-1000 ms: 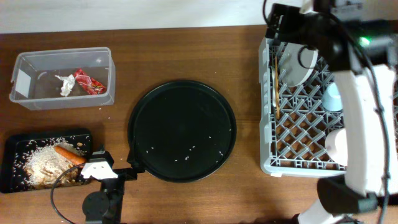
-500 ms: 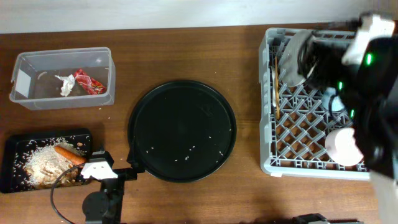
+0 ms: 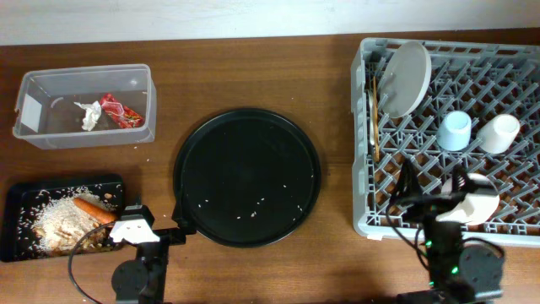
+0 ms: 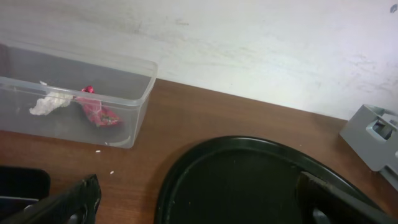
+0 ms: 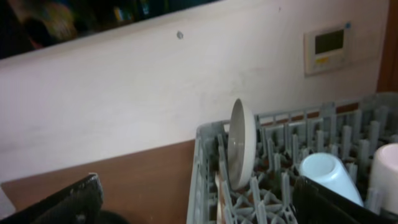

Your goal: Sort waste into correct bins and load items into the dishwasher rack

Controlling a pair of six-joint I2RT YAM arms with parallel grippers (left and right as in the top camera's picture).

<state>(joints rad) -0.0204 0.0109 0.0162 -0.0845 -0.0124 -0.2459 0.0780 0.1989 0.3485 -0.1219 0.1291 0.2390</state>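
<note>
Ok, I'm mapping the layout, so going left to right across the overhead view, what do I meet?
Clear tub → round black tray → rack, and in it: chopsticks → plate → light blue cup → white cup.

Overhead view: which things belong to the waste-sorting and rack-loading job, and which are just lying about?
Job: round black tray, clear tub, red wrapper, tissue, shallow black tray, rice, carrot, rack, plate, blue cup, white cup, chopsticks.
Not part of it: wooden table.
</note>
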